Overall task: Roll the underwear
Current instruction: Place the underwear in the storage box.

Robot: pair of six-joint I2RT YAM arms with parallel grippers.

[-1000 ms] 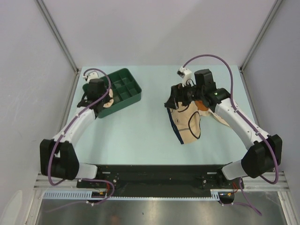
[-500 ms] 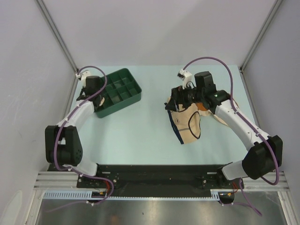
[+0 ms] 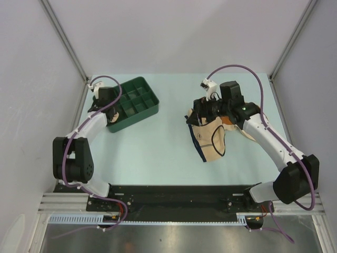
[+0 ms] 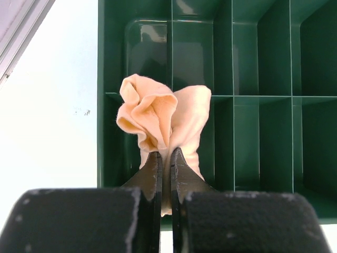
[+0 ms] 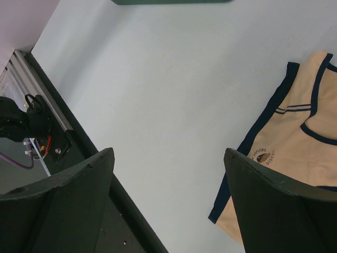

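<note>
Lower centre of left wrist view: left gripper (image 4: 165,158) pinched shut on bunched pale peach underwear (image 4: 158,116) over dark green tray (image 4: 253,52). Right wrist view: right gripper (image 5: 166,158) spread wide, holding nothing; cream black-trimmed underwear (image 5: 300,153) flat at right edge.

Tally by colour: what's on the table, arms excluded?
Peach underwear: 1
Cream underwear with dark trim: 1
Orange underwear, mostly hidden: 1
Green tray: 1
Total: 4
</note>
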